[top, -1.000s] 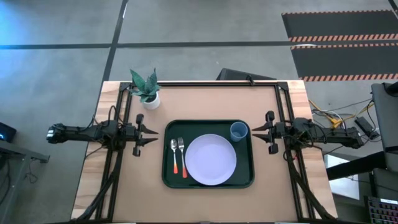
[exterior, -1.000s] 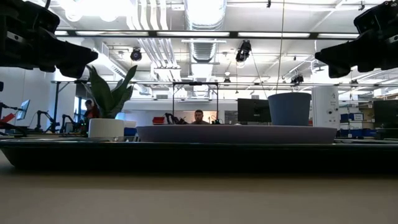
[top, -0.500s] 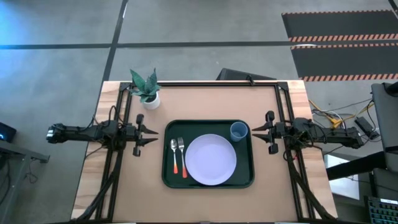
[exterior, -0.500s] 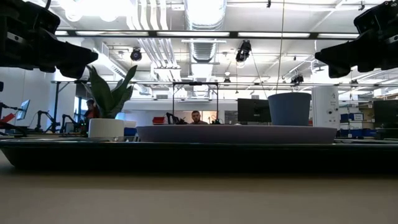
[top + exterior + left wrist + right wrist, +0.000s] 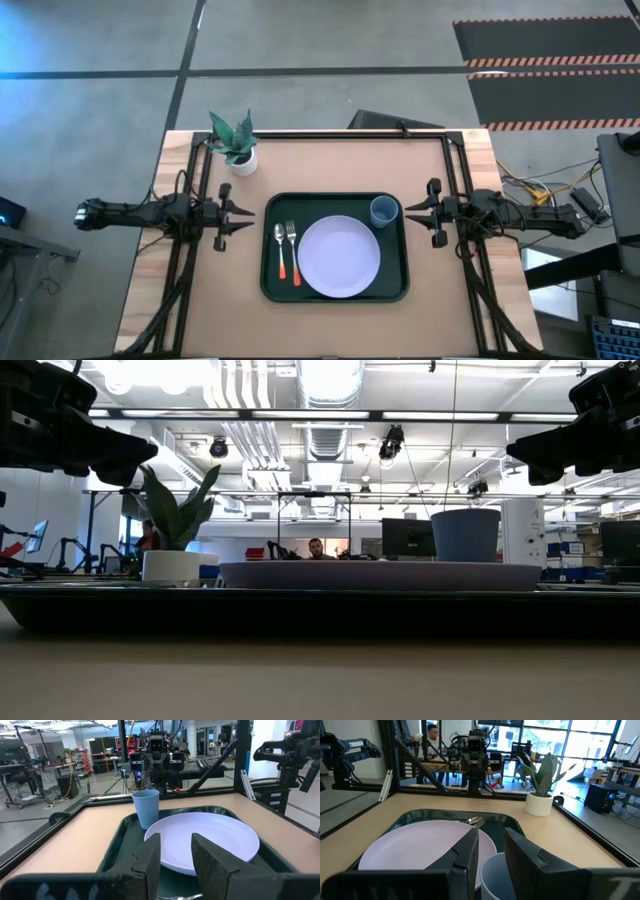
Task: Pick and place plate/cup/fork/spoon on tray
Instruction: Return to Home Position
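Tan wooden tabletop [image 5: 330, 165], workshop beyond. Left gripper [image 5: 245, 211]: jaws slightly apart, empty, hovering just off the left edge of the large dark green rectangular tray [image 5: 268, 290]. Right gripper [image 5: 408, 210]: same, off the tray's right edge. On the tray: round pale lavender plate [image 5: 340, 257] in the middle, small blue cup [image 5: 384, 211] in the far-right corner, red-orange-handled metal fork [image 5: 293, 252] and spoon [image 5: 281, 252] side by side left of the plate, spoon outermost. White pot with green plant [image 5: 240, 158] sits far-left on the tabletop.
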Available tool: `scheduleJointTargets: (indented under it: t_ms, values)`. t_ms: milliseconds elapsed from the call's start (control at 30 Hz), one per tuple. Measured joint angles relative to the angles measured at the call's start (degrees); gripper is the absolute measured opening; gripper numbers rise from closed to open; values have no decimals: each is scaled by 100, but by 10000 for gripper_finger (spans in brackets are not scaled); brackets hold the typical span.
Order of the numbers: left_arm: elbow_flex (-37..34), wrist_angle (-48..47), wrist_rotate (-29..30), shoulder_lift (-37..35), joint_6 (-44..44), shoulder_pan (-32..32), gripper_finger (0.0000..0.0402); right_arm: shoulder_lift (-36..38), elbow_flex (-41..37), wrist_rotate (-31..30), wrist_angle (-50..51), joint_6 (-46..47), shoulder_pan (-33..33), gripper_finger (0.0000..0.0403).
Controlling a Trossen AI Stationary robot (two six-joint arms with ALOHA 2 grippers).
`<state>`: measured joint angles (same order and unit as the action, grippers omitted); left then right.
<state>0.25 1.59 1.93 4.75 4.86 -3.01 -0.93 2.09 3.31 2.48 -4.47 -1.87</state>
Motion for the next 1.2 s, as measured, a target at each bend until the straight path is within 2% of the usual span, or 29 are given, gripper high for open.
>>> scheduleJointTargets:
  t_ms: [1200]
  values:
    - [0,91,0,9,0,0,93,0,-4,0,-4,-2,0,79]
